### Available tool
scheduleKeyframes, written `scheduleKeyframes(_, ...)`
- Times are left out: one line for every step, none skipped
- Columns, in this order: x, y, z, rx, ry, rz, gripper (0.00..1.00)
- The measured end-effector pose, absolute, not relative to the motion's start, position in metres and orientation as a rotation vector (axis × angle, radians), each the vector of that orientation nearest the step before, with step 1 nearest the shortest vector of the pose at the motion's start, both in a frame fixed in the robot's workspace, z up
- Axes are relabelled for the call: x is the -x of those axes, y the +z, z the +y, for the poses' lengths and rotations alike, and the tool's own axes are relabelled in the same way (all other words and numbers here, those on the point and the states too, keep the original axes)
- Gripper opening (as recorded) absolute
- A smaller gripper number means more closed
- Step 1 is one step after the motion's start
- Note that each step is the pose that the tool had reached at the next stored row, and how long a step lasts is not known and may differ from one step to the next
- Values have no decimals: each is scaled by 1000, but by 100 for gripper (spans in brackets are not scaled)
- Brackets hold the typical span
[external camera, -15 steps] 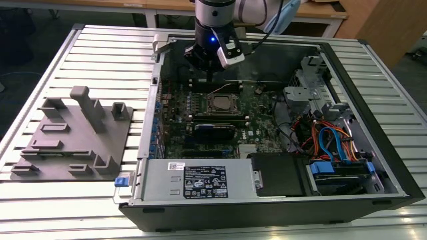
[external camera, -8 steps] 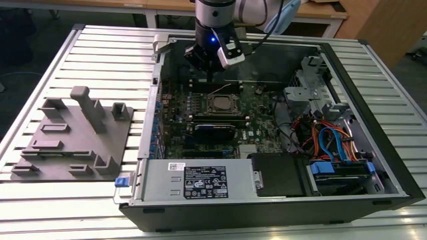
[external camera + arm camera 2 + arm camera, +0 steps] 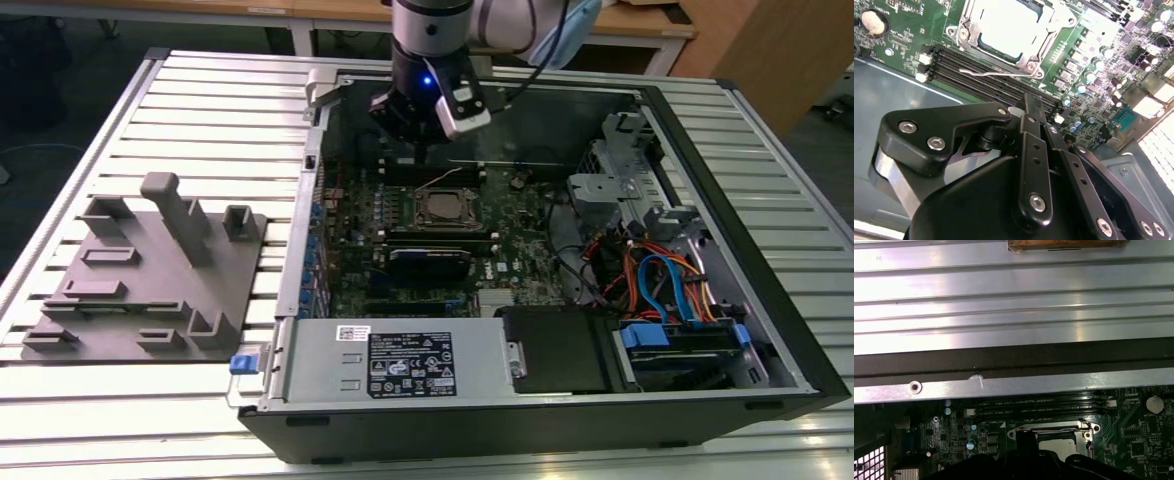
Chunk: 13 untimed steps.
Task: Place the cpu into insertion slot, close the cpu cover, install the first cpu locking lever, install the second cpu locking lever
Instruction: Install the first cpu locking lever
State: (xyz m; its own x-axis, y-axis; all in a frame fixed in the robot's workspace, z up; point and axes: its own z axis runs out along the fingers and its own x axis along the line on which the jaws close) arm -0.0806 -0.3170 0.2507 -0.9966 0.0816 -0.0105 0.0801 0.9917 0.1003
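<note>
Above the motherboard, just beside the slot, the gripper hangs with its tip pointing down. Its fingers look pressed together and hold nothing. The cpu sits in the slot and the cover lies flat around it, so we judge these two steps as done.

A thin wire lever runs along the side of the slot that faces the memory slots. In the exterior view one wire end stands up near the gripper, and we think it is not hooked yet. So the step in hand is, in our judgement, the first lever. It calls for a careful push. The wire is thin and probably springy, so the closed tip must catch it, bring it down and lead it under its hook without sliding off onto the small parts around the slot.

The motherboard lies in an open case. The case rests on a table of metal slats, toward the edge on the exterior view's right. A grey fixture sits near the table's edge on the exterior view's left, apart from the case. Behind the table we see wooden desks and a dark floor.
</note>
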Motion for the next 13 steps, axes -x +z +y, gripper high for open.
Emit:
scheduleKeyframes(80, 250, -317, -131, 156, 3120, 10)
scheduleKeyframes(80, 250, -317, -135, 156, 3120, 10)
scheduleKeyframes(79, 249, -317, -138, 156, 3120, 10)
scheduleKeyframes(78, 249, -317, -140, 156, 3120, 10)
scheduleKeyframes(77, 248, -317, -141, 156, 3120, 10)
scheduleKeyframes(77, 246, -317, -141, 156, 3120, 10)
scheduleKeyframes(76, 245, -317, -141, 156, 3120, 10)
scheduleKeyframes(75, 243, -317, -141, 156, 3120, 10)
scheduleKeyframes(75, 242, -317, -141, 156, 3120, 10)
scheduleKeyframes(74, 240, -317, -141, 156, 3120, 10)
scheduleKeyframes(73, 239, -317, -141, 156, 3120, 10)
scheduleKeyframes(72, 238, -317, -141, 156, 3120, 10)
scheduleKeyframes(71, 236, -317, -141, 156, 3120, 10)
